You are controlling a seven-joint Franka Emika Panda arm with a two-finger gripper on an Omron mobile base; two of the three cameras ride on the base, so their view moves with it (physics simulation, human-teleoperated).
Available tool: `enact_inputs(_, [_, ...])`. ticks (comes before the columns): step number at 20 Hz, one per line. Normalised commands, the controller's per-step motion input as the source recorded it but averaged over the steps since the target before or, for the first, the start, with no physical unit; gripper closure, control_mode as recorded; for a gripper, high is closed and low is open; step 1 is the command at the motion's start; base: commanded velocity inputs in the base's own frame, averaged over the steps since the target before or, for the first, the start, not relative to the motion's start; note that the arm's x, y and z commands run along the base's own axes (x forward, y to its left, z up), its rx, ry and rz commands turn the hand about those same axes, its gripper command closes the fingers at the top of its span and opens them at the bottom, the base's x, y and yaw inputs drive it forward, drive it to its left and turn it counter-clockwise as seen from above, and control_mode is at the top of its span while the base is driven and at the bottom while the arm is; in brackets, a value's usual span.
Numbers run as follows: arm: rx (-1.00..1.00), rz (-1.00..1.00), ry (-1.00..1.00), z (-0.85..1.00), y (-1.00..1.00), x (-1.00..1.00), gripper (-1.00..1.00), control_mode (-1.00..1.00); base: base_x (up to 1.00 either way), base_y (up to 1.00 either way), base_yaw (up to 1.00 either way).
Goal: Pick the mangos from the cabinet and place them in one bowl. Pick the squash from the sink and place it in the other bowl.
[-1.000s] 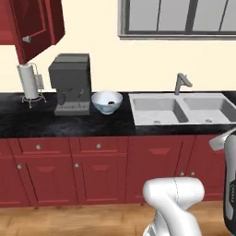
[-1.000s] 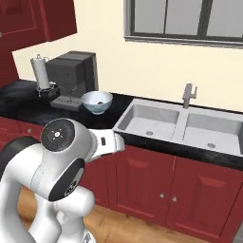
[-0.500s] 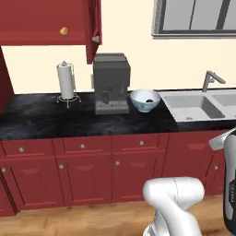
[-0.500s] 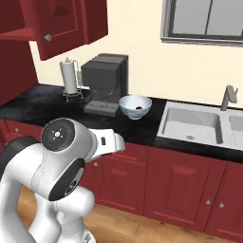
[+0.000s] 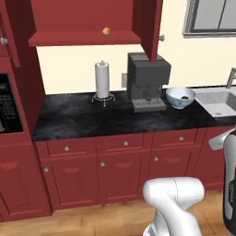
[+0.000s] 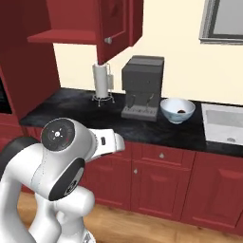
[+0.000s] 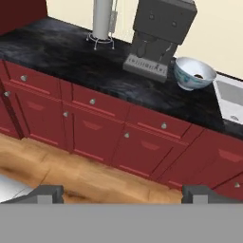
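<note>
I see the cabinet (image 5: 92, 20) open, its door (image 5: 150, 25) swung out over the coffee machine (image 5: 147, 80). One mango (image 5: 106, 31) sits on the shelf near its front edge, toward the door side; it looks yellow-orange, though it is too small for me to be sure. The door hangs just beside that end of the shelf and crowds the approach from the right.

On the counter (image 5: 83, 117), the towel roll (image 5: 102, 80) stands at the back edge under the shelf, the coffee machine just right of it, and the bowl (image 5: 180, 97) beside the machine, close to the sink (image 5: 219, 102) at the counter's right end. Something small and dark lies in the bowl. The counter's front half and left end are bare, with a tall red unit (image 5: 11, 106) closing off the left edge.

My gripper (image 7: 122, 193) hangs low, facing the drawers (image 7: 95, 102), fingers (image 7: 47, 192) spread wide and holding nothing, well apart from the shelf
</note>
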Motion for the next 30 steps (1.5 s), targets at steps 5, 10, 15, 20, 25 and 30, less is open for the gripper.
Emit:
enact_inputs(5, [0.00, 0.00, 0.00, 0.00, 0.00, 0.00, -1.00, 1.00, -0.37, 0.89, -0.14])
enact_inputs(10, [0.00, 0.00, 0.00, 0.00, 0.00, 0.00, -1.00, 1.00, -0.34, 0.83, -0.11])
enact_inputs(15, [0.00, 0.00, 0.00, 0.00, 0.00, 0.00, -1.00, 1.00, -0.08, 0.45, -0.07])
enact_inputs(20, [0.00, 0.00, 0.00, 0.00, 0.00, 0.00, -1.00, 1.00, 0.29, 0.00, 0.00])
enact_inputs(25, [0.00, 0.00, 0.00, 0.00, 0.00, 0.00, -1.00, 1.00, 0.85, 0.26, -0.02])
enact_inputs(30, [0.00, 0.00, 0.00, 0.00, 0.00, 0.00, -1.00, 1.00, 0.71, 0.12, -0.03])
